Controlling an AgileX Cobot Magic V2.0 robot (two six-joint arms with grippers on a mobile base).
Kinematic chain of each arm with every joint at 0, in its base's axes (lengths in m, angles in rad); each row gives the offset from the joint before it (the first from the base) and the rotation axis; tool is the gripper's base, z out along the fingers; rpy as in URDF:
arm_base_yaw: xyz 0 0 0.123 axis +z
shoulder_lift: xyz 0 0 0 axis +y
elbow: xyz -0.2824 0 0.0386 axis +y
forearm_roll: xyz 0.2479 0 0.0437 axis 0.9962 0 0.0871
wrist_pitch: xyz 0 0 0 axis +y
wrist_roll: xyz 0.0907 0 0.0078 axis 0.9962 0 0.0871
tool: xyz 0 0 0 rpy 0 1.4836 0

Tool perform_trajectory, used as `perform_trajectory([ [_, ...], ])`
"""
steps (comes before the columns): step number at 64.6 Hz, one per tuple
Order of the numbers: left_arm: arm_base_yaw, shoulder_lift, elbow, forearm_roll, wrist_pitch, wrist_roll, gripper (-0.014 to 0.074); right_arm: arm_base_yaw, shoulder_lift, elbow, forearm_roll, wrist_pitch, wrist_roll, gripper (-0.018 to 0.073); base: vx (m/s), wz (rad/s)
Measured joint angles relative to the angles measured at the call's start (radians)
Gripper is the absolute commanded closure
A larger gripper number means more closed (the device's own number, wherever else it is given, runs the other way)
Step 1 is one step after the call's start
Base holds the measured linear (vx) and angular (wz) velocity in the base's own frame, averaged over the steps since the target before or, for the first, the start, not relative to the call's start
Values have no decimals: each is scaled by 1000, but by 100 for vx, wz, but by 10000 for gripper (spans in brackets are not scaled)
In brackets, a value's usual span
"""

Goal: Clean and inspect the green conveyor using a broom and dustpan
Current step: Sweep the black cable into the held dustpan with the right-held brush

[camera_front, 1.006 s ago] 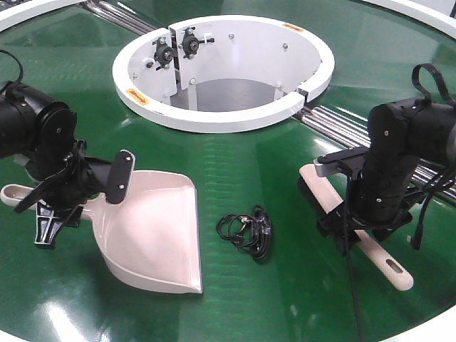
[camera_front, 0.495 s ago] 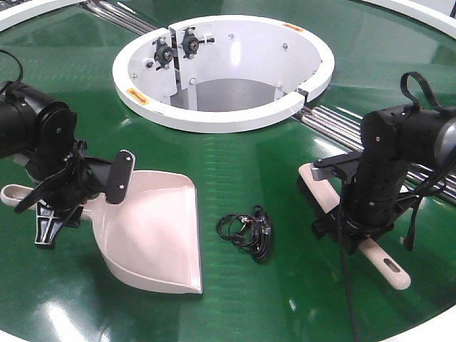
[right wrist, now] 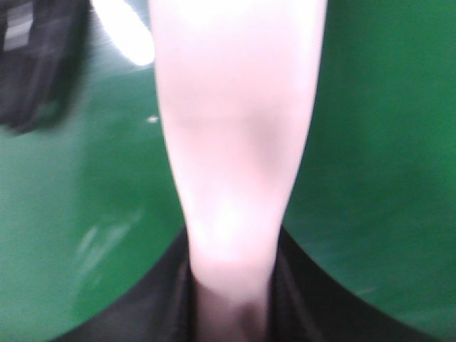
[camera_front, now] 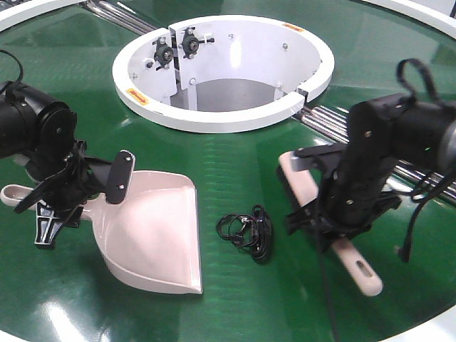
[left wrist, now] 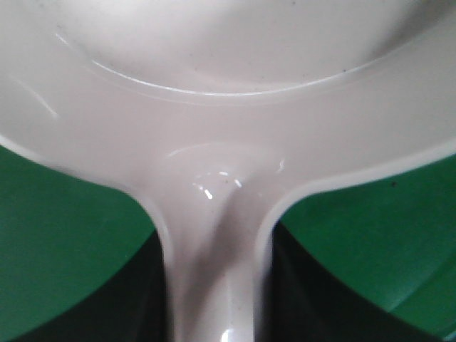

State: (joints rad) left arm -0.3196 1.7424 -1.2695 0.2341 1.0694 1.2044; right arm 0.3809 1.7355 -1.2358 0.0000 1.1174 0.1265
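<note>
The green conveyor (camera_front: 235,164) fills the front view. The pale pink dustpan (camera_front: 153,235) lies on it at the left, mouth toward the right. My left gripper (camera_front: 75,199) is shut on the dustpan's handle; the left wrist view shows the handle (left wrist: 214,249) held between the jaws (left wrist: 214,320). The pale pink broom (camera_front: 298,178) lies slanted at the right, its handle end (camera_front: 362,274) toward the front. My right gripper (camera_front: 333,222) is shut on its middle; the right wrist view shows the broom (right wrist: 235,142) between the jaws (right wrist: 231,303). A black tangle of cord (camera_front: 246,231) lies between dustpan and broom.
The white hub ring (camera_front: 221,117) with its open well stands at the back centre. Silver rollers (camera_front: 335,117) run from the hub to the right, behind the right arm. The conveyor's white outer rim (camera_front: 434,328) shows at the front right corner.
My right arm has moved left with the broom, bringing it closer to the black tangle. The left arm and dustpan have not moved.
</note>
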Motion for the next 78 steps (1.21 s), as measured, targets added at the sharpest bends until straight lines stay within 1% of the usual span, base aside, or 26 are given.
perform_trajectory([
  [6, 0, 0, 0, -1, 0, 0, 603, 41, 2, 0, 13, 16, 47, 564, 0, 0],
  [11, -1, 0, 0, -1, 0, 0, 603, 46, 2, 0, 12, 29, 95, 564, 0, 0],
  [18, -1, 0, 0, -1, 1, 0, 603, 45, 10, 0, -17, 61, 176, 564, 0, 0],
  [31, -1, 0, 0, -1, 1, 0, 603, 54, 47, 0, -12, 95, 221, 564, 0, 0],
  [41, -1, 0, 0, -1, 1, 0, 603, 108, 72, -1, -9, 95, 261, 564, 0, 0],
  [48, -1, 0, 0, -1, 1, 1, 603, 151, 113, -26, 0, 95, 270, 564, 0, 0],
  [53, -1, 0, 0, -1, 1, 1, 603, 183, 150, -68, -6, 98, 272, 564, 0, 0],
  [62, -1, 0, 0, -1, 2, 1, 603, 262, 232, -215, 0, 113, 274, 564, 0, 0],
  [70, -1, 0, 0, -1, 2, 1, 603, 342, 315, -389, 76, 114, 243, 564, 0, 0],
  [78, -1, 0, 0, -1, 1, 3, 603, 405, 400, -560, 141, 117, 192, 564, 0, 0],
])
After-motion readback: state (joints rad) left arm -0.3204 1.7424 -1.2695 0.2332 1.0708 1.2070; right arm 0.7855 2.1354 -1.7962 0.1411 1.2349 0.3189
